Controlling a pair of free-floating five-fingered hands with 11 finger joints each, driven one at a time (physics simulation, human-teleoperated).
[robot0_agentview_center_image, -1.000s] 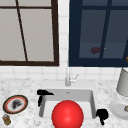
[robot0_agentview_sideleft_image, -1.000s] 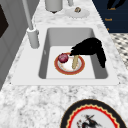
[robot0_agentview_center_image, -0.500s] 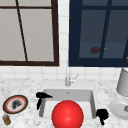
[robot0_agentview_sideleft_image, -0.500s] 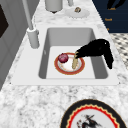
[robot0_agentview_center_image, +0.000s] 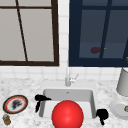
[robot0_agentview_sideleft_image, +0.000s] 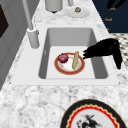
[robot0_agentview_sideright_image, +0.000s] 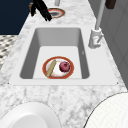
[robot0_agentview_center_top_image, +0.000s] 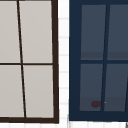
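My left hand (robot0_agentview_center_image: 40, 99) hovers at the sink's (robot0_agentview_center_image: 67, 94) left edge, fingers straight and pointing over the basin, holding nothing. In the left side view this left hand (robot0_agentview_sideleft_image: 102, 49) hangs above the basin's front side, near a red-rimmed plate (robot0_agentview_sideleft_image: 56, 65) on the sink floor. The plate carries a dark red round fruit (robot0_agentview_sideleft_image: 63, 58) and a tan stick (robot0_agentview_sideleft_image: 75, 60). From the right the plate (robot0_agentview_sideright_image: 45, 68), fruit (robot0_agentview_sideright_image: 65, 66) and stick (robot0_agentview_sideright_image: 51, 68) show too. My right hand (robot0_agentview_center_image: 102, 114) floats by the sink's front right corner, relaxed and empty. A large red ball (robot0_agentview_center_image: 67, 115) sits before the sink.
A faucet (robot0_agentview_center_image: 67, 77) stands behind the basin. On the left counter lie a patterned plate (robot0_agentview_center_image: 15, 104) and a small jar (robot0_agentview_center_image: 6, 119). On the right counter are a white plate (robot0_agentview_center_image: 118, 110) and a grey canister (robot0_agentview_center_image: 123, 82). Glass-fronted cabinets line the wall.
In the left side view the left hand has drifted slightly away from the wall, toward the sink's front edge. The right hand and the plate have not moved.
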